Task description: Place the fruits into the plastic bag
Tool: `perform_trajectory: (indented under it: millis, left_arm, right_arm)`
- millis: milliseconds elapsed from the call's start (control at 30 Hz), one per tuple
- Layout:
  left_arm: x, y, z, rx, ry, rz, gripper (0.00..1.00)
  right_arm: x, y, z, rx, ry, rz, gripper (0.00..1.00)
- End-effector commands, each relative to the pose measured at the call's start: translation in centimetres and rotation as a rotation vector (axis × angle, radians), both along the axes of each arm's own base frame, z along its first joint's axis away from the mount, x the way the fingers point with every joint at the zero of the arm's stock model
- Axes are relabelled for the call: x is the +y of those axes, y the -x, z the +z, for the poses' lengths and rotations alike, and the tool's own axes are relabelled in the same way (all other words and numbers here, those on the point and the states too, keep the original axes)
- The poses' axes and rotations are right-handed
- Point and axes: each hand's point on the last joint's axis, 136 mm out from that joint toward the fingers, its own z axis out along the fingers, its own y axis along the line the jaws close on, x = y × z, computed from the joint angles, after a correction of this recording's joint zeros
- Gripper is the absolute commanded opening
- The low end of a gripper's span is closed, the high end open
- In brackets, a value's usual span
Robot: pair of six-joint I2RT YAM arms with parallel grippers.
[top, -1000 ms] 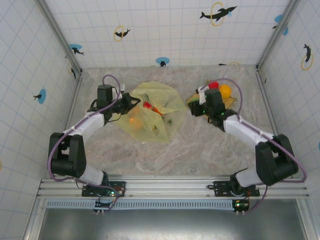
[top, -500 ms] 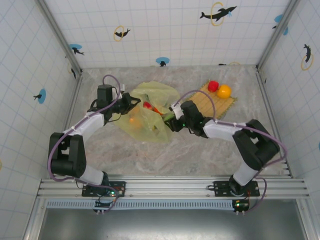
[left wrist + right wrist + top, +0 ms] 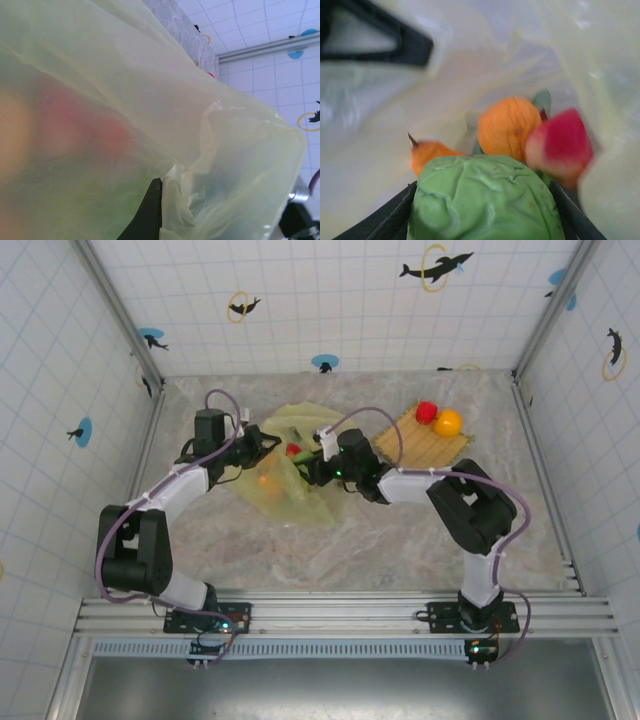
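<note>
Marbled grey table (image 3: 400, 530), enclosed by white tiled walls (image 3: 330, 300) with dolphin decals.

Left gripper (image 3: 256, 446): jaws pressed together, pinching the left rim of the plastic bag (image 3: 300, 500). In the left wrist view the yellow-green film drapes over one dark finger (image 3: 152, 212).

Right gripper (image 3: 319, 466): at the bag mouth, jaws spread around a wrinkled green fruit (image 3: 481, 197) and gripping it on both sides.

Just beyond it, inside the bag, lie an orange fruit (image 3: 509, 127), a red fruit (image 3: 560, 145) and a stemmed orange fruit (image 3: 432, 151).

Well to the right, a woven mat (image 3: 420, 448) carries a red ball (image 3: 427, 412) and a yellow-orange ball (image 3: 449, 423), side by side.
</note>
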Motion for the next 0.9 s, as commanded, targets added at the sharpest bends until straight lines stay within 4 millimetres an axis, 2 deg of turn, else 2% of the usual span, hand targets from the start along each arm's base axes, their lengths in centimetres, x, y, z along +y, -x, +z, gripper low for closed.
perform_trajectory:
  millis: [0, 167, 300, 367, 533, 867]
  left_arm:
    - [0.1, 0.1, 0.8, -0.025, 0.018, -0.005, 0.0]
    - [0.1, 0.1, 0.9, -0.027, 0.017, -0.004, 0.0]
    - [0.1, 0.1, 1.1, -0.032, 0.019, -0.003, 0.0]
    - [0.1, 0.1, 1.1, -0.032, 0.02, -0.004, 0.0]
    - [0.0, 0.1, 1.3, -0.034, 0.024, -0.004, 0.0]
    - [0.0, 0.1, 1.1, -0.032, 0.022, -0.004, 0.0]
  right_arm:
    - [2.9, -1.0, 2.4, -0.004, -0.117, 0.018, 0.61]
    - [4.8, -2.7, 1.5, 0.015, -0.119, -0.004, 0.65]
    - [5.1, -3.2, 0.3, 0.033, -0.083, -0.015, 0.75]
    - [4.8, -3.2, -0.2, 0.044, -0.06, -0.021, 0.8]
    - [3.7, -3.0, 0.1, 0.034, -0.035, -0.027, 0.87]
    - [1.4, -2.0, 2.2, 0.003, -0.034, -0.033, 0.9]
